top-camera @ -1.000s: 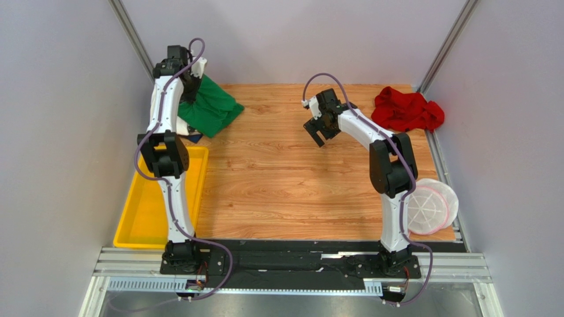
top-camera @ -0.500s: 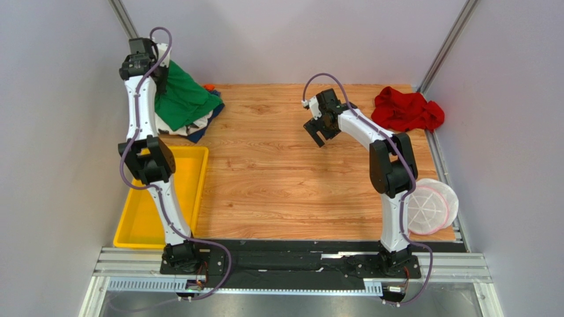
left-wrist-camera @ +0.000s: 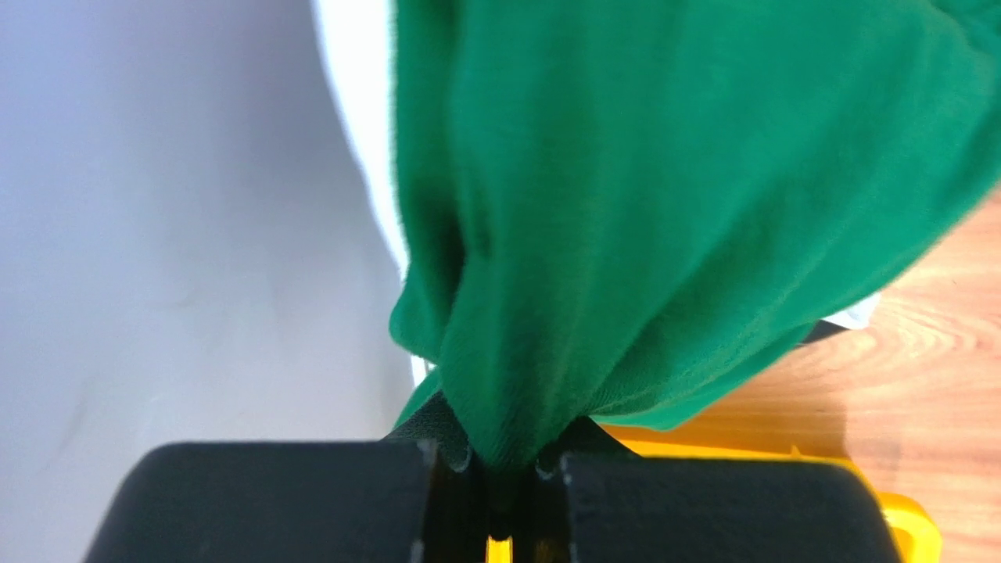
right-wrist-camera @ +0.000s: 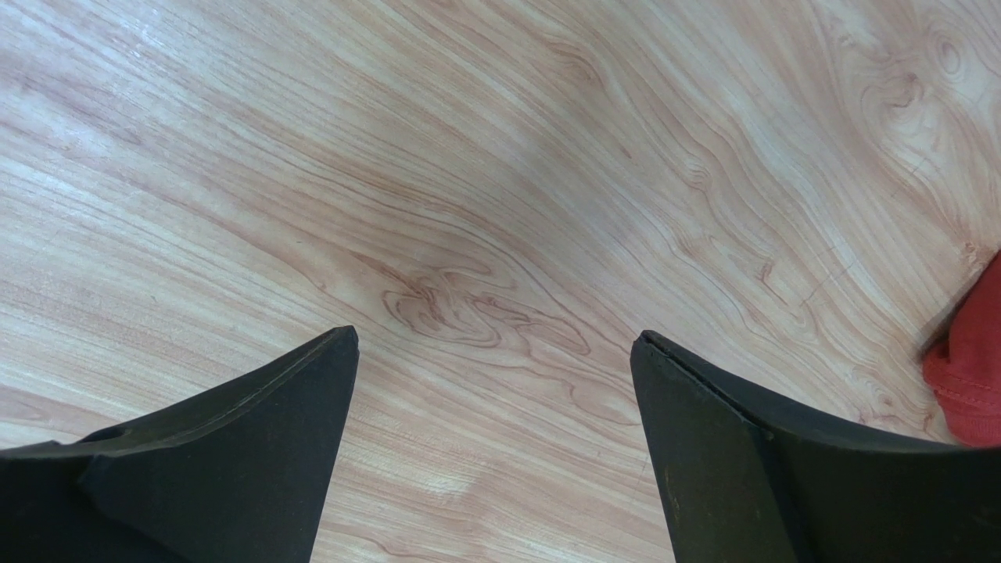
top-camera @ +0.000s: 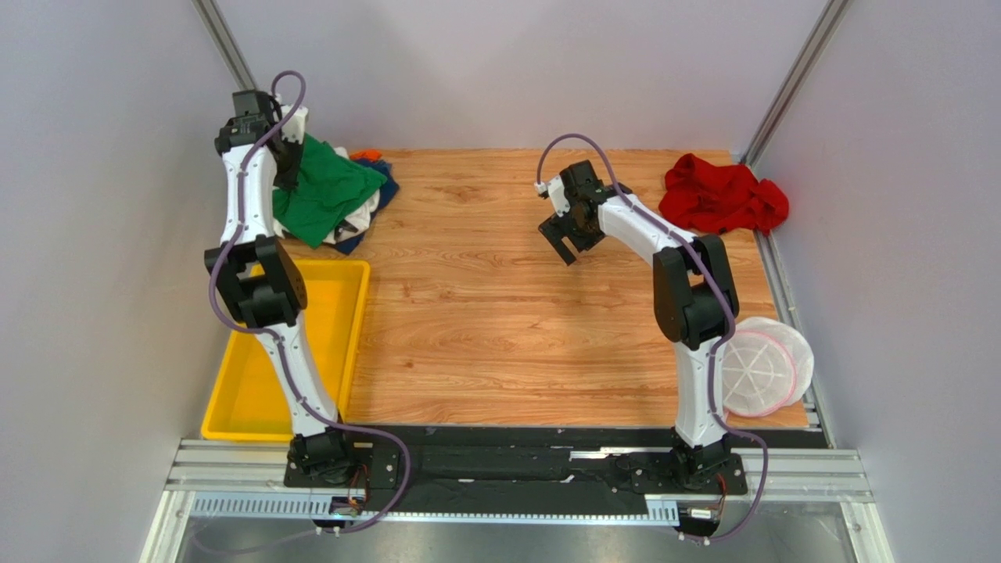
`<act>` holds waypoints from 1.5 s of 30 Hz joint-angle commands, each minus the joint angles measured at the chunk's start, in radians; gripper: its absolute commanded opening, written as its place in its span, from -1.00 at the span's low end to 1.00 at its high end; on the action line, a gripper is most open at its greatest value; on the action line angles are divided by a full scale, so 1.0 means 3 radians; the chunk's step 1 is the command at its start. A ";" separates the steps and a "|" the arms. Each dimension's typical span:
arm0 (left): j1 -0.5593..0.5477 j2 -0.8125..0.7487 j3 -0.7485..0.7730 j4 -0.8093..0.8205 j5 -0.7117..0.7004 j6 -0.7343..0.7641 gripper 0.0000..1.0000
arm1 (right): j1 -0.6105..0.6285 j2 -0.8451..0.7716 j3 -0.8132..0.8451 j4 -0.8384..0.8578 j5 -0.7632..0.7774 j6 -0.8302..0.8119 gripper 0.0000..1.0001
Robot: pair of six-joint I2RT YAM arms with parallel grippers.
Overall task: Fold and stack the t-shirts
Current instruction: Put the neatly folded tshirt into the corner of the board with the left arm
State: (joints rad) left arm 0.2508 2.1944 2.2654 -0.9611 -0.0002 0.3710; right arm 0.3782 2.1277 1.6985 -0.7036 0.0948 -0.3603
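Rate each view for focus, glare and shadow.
Top external: even light, sharp, only faint shadows on the light wooden tabletop. Left wrist: the bright green cloth t-shirt hangs so close it looks soft and fills most of the frame. Right wrist: wood grain crisp, mild sheen upper left.

Four t-shirts are counted: one green t-shirt (top-camera: 323,194), one white t-shirt (top-camera: 362,215) and one dark blue t-shirt (top-camera: 384,185), bunched together at the far left, and one red t-shirt (top-camera: 723,196) at the far right. One orange scrap (top-camera: 369,154) is seen behind the bunch; whether it is a fifth shirt cannot be told. One yellow tray (top-camera: 235,387) and one round mesh basket (top-camera: 770,364) are counted, on one wooden table (top-camera: 505,317). Two arms are counted, the left arm (top-camera: 247,199) and the right arm (top-camera: 640,235), with two grippers, the left gripper (left-wrist-camera: 499,463) and the right gripper (right-wrist-camera: 494,352), and two purple cables (top-camera: 564,138), one along each arm.
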 commanded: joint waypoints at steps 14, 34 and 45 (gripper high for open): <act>-0.0253 0.0509 0.0374 0.0151 -0.0561 0.0180 -1.00 | 0.0002 0.0036 0.0045 -0.0053 -0.0127 -0.0021 0.82; -0.0110 -0.0294 -0.0674 0.1255 -0.1283 0.0302 0.15 | 0.0012 -0.0031 0.0029 -0.0063 -0.0117 -0.0041 0.82; -0.0064 -0.1065 -0.1384 0.1491 -0.0895 0.0160 0.17 | 0.0033 -0.0204 0.0065 -0.0083 0.0016 -0.0036 0.82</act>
State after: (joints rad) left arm 0.2260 2.0361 1.9144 -0.5507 -0.3626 0.4530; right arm 0.3809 2.1323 1.6985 -0.7288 0.0620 -0.3603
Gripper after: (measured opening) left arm 0.587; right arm 0.911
